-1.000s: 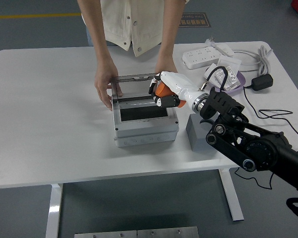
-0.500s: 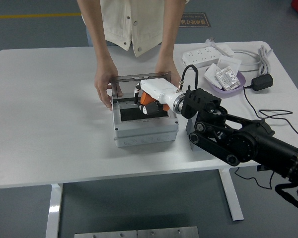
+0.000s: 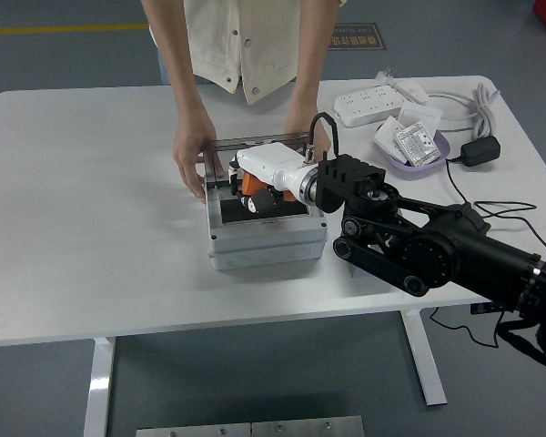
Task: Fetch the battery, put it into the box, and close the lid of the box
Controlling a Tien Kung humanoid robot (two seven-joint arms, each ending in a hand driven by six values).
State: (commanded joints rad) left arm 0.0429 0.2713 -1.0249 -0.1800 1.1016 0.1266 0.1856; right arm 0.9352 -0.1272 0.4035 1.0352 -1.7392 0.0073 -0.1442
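A grey box (image 3: 266, 246) stands open at the table's middle, its dark inside showing. Its clear lid (image 3: 255, 146) is tilted up at the back. A person at the far side steadies it, with one hand (image 3: 193, 166) on the left wall and the other hand (image 3: 302, 127) behind the lid's right end. My right hand (image 3: 255, 193), white with black fingertips, reaches in from the right and hangs over the box's opening. Its fingers are shut on an orange battery (image 3: 251, 184), just above the dark interior. The left arm is out of view.
A white power strip (image 3: 382, 102), a purple tray (image 3: 417, 146) with packets and a black adapter (image 3: 480, 150) with cables lie at the back right. My black forearm (image 3: 419, 246) covers the table right of the box.
My right hand has carried the battery leftward and down, from the box's right rim to over its opening. The person's hands keep holding the box and lid.
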